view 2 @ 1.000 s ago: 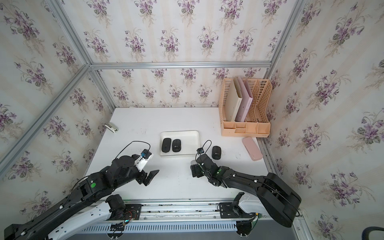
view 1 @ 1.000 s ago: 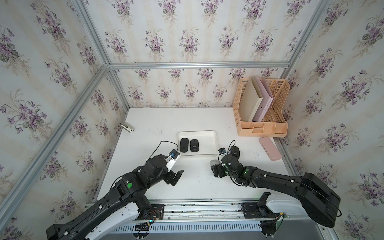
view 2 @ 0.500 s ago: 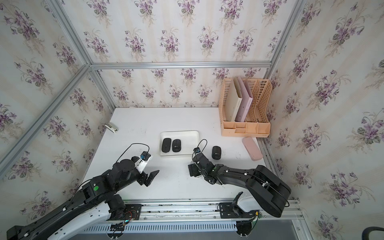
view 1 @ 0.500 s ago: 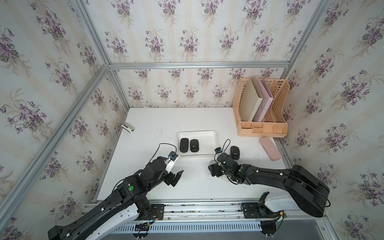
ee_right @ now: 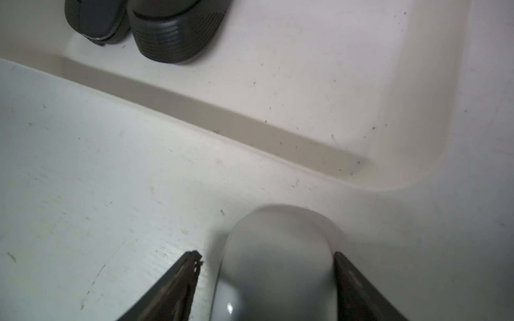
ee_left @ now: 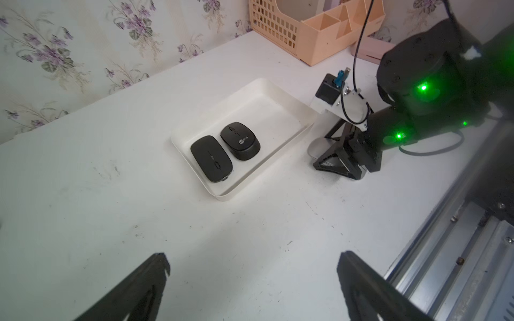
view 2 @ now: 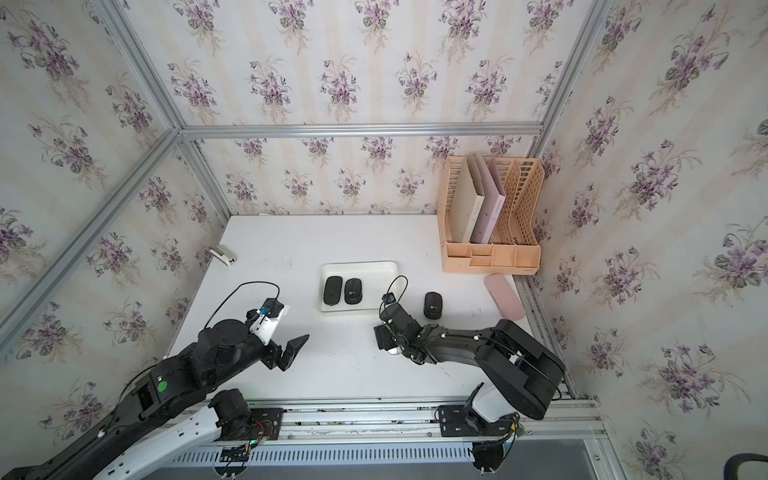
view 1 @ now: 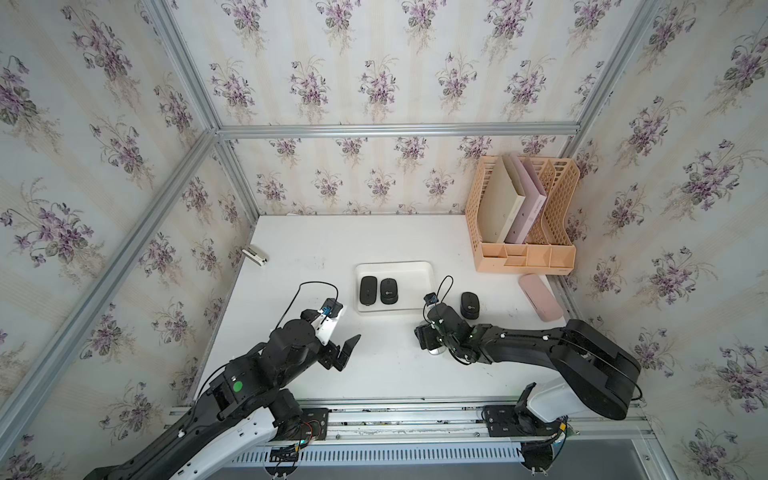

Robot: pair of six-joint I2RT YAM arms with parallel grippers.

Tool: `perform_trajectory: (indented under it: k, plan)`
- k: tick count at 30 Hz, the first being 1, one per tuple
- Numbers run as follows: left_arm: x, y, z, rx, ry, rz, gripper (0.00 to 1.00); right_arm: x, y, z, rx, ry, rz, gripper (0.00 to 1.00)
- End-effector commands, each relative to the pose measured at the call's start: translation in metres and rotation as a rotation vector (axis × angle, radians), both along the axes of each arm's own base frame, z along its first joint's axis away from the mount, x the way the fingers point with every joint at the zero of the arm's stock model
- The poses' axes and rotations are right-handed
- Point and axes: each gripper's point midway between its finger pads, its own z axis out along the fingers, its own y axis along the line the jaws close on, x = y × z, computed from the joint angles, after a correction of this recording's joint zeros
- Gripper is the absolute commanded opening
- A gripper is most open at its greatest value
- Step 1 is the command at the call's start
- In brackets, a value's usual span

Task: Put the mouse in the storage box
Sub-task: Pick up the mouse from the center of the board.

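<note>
A: Two arms in shot. Pose of each, quick?

B: Right arm (view 1: 519, 345) lies low & long across the desk (view 1: 311, 249) from the front rail. The elbow bulks up on the right side and the wrist reaches in toward the middle. Right tool (ee_right: 265, 254) is down at desk lvl, straddling the pale mouse (ee_right: 281, 244).

A: Clamped on it?

B: Not per the wrist view. The fingers (ee_right: 180, 278) stand apart. One sits right at the mouse's side; the other shows a strip of desk btw it & the shell.

A: Where's that mouse vs the box?

B: On the desk, outside the storage box (view 1: 413, 286), just short of its near wall by the right-hand corner. From above it's mostly hidden under the tool.

A: What's in the box?

B: Two black mice side by side in its left half: flat black mouse (view 1: 368, 289) & rounder black mouse (view 1: 389, 290). A third black mouse (view 1: 469, 305) sits on the desk just right of the box, near the right wrist.

A: Left arm?

B: Left arm (view 1: 282, 353) rises from the rail, angled toward desk centre, wrist lifted. Left tool (ee_left: 253, 257) hangs above the desk w/ fingers spread wide, well apart from box & mice.

A: Bkgd?

B: Peach organiser (view 1: 523, 253) in the far right corner, pink case (view 1: 540, 297) just in front of it.
</note>
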Motion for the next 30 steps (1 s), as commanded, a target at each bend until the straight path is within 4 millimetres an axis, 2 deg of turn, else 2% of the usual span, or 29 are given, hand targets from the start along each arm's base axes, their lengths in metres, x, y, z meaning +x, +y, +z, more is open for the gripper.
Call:
perform_trajectory:
  k: [1,3,9,12,18,24,30]
  plan:
    - [0.000,-0.009,0.002,0.011,0.008,-0.046,0.99,-0.005,-0.007,-0.006,-0.022,0.026,-0.010,0.75]
    - [0.002,-0.010,0.000,0.029,0.012,-0.043,0.99,-0.006,-0.009,-0.007,-0.030,0.025,-0.014,0.75]
    - [0.003,-0.013,-0.004,0.029,0.019,-0.052,0.99,-0.001,-0.012,-0.003,-0.047,0.010,-0.038,0.84]
    - [0.003,-0.013,-0.004,0.028,0.018,-0.048,0.99,-0.002,-0.011,-0.007,-0.055,0.026,-0.029,0.85]
    - [0.005,-0.011,-0.005,0.035,0.017,-0.037,0.99,-0.008,-0.005,-0.018,-0.056,0.076,-0.004,0.75]
    - [0.006,-0.010,-0.006,0.041,0.018,-0.027,0.99,-0.009,-0.004,-0.009,-0.041,0.072,0.003,0.57]
    - [0.007,-0.007,-0.005,0.048,0.013,-0.008,0.99,-0.010,-0.002,-0.006,-0.043,0.077,0.015,0.52]
